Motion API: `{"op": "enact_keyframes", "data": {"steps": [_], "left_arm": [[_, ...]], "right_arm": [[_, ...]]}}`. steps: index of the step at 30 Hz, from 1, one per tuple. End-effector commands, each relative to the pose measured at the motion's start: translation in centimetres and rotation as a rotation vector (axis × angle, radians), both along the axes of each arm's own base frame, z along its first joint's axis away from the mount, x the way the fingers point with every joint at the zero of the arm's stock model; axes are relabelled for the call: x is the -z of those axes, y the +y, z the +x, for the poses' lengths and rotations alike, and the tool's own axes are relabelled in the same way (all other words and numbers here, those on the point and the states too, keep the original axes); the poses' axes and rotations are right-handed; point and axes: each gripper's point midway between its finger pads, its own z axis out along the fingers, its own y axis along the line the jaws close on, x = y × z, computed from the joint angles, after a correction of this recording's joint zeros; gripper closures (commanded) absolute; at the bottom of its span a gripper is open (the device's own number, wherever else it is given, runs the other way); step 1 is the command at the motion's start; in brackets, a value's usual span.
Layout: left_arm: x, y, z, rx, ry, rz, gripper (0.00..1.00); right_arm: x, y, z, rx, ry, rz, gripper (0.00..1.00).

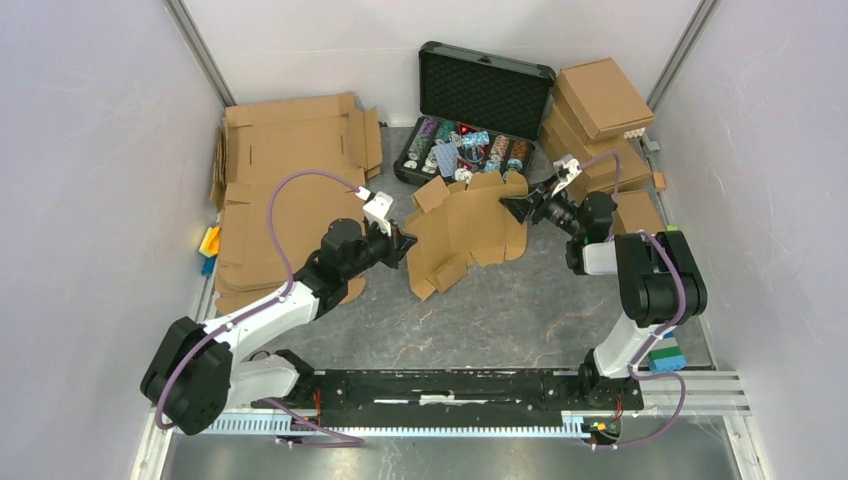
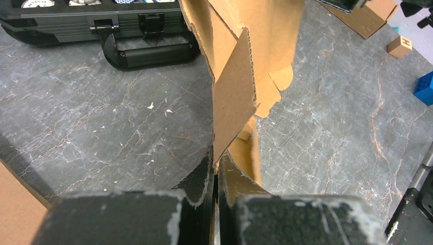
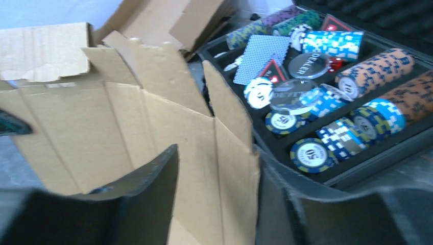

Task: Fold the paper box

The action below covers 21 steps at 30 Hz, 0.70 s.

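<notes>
Pinching a side flap: the left pincer (image 2: 215, 171), jaws all but closed, with one corrugated edge of the paper box (image 2: 240, 76) caught between its fingers (image 2: 199, 178). Flap stands on edge and rises away from the wrist; the grey table (image 2: 102, 127) shows below it, so this end appears lifted. Opposite item: the right pincer (image 3: 217, 204), fingers set wide apart, a creased panel of the box filling the gap between them; whether either finger presses on the card cannot be told. In the top view the box lies between the two arms near the table's middle as a mostly flat cut blank, a few tabs cocked up. Just beyond it: an open black case (image 3: 357, 168) holding poker chips (image 3: 311, 153). Further left: large cardboard sheets (image 1: 290, 170). Step judged: early, raising the first walls along the scored lines; no side locked yet. Next move calls for the right pincer to close on its panel and turn it up about the crease while the left anchors the flap, keeping clear of the case.
</notes>
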Motion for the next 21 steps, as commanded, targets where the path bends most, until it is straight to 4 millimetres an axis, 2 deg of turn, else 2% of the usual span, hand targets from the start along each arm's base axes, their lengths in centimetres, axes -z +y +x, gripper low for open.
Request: {"op": "enact_keyframes", "data": {"steps": [1, 6, 8, 13, 15, 18, 21], "left_arm": [[-1.8, -0.3, 0.8, -0.017, -0.041, -0.021, 0.98], [-1.8, -0.2, 0.9, -0.022, -0.041, -0.02, 0.98], [-1.8, -0.2, 0.9, -0.026, -0.037, -0.019, 0.98], [-1.5, 0.4, 1.5, -0.076, -0.032, -0.012, 0.98], [-1.4, 0.9, 1.8, -0.108, -0.03, -0.005, 0.98], [-1.6, 1.2, 2.0, -0.133, -0.032, -0.009, 0.97], [-1.5, 1.3, 2.1, -0.142, -0.025, -0.011, 0.91]], "right_arm": [[-2.8, 1.3, -3.5, -0.106, -0.119, 0.047, 0.53], [-2.9, 1.3, -7.6, -0.089, -0.114, 0.059, 0.88], [-2.6, 1.6, -9.0, -0.06, -0.118, 0.032, 0.96], [-0.8, 2.1, -11.4, 0.016, -0.116, -0.117, 1.0], [-1.3, 2.5, -12.2, 0.015, -0.133, -0.122, 1.0], [-1.1, 3.1, -13.2, 0.003, -0.117, -0.136, 1.0], [-0.6, 3.4, -14.5, -0.011, -0.109, -0.137, 1.0]]}}
